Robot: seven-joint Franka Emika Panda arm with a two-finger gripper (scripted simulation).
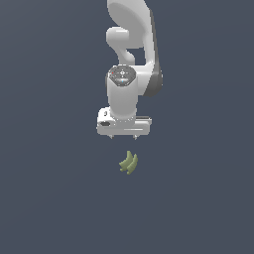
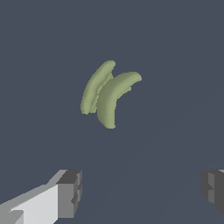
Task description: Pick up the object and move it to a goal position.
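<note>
The object [image 1: 129,162] is a small olive-green bunch of curved banana-like fingers lying on the flat dark grey surface, just below my white gripper [image 1: 123,137] in the exterior view. The wrist view shows the object [image 2: 108,95] ahead of my open gripper [image 2: 142,190], with one grey fingertip [image 2: 70,193] on one side and the other at the opposite edge of that picture. Nothing is between the fingers. The gripper hangs apart from the object, pointing down at the surface.
The white arm [image 1: 130,54] rises behind the gripper toward the top of the exterior view. The dark grey surface [image 1: 54,188] spreads evenly in all directions.
</note>
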